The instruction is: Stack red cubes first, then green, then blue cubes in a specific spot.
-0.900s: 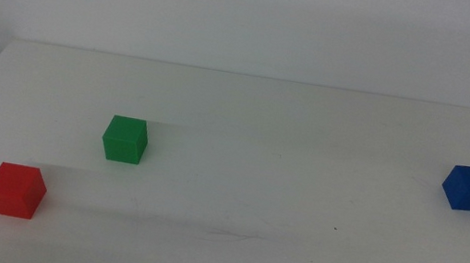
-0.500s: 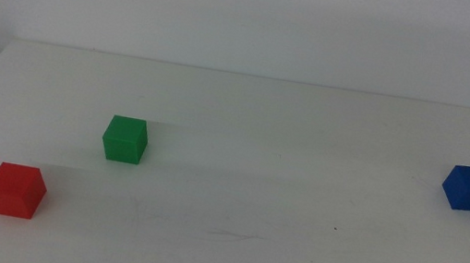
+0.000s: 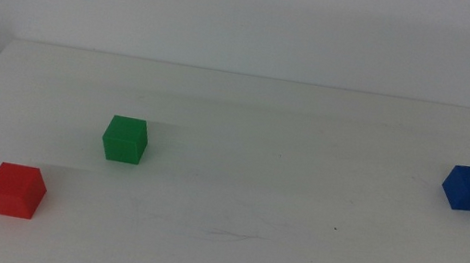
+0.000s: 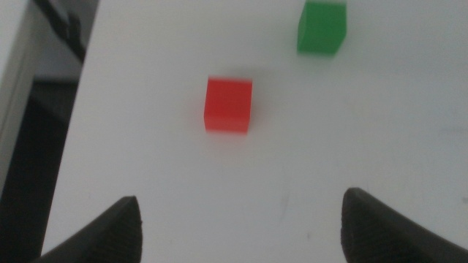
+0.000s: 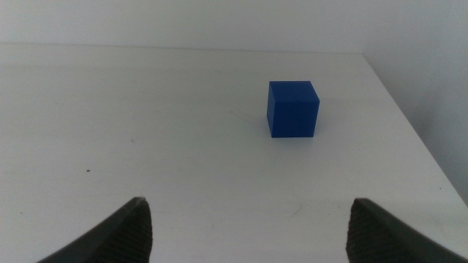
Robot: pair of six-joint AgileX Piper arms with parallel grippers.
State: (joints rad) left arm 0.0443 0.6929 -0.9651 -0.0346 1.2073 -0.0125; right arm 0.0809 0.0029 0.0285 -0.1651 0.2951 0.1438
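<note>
Three cubes rest apart on the white table. The red cube (image 3: 14, 190) is at the front left, the green cube (image 3: 124, 139) sits a little behind it and to its right, and the blue cube (image 3: 469, 188) is at the far right. My left gripper (image 4: 241, 234) is open above the table, with the red cube (image 4: 228, 105) ahead of its jaws and the green cube (image 4: 322, 28) beyond. My right gripper (image 5: 248, 234) is open too, facing the blue cube (image 5: 292, 108) from a distance. Neither gripper holds anything. The middle view shows no jaws.
The table's left edge (image 4: 77, 109) drops to a dark gap close beside the red cube. The table's right edge (image 5: 409, 124) runs close past the blue cube. A white wall stands behind the table.
A dark tip of the left arm, at the bottom left corner of the middle view before, has slid up along the left edge. The cubes have not moved.
</note>
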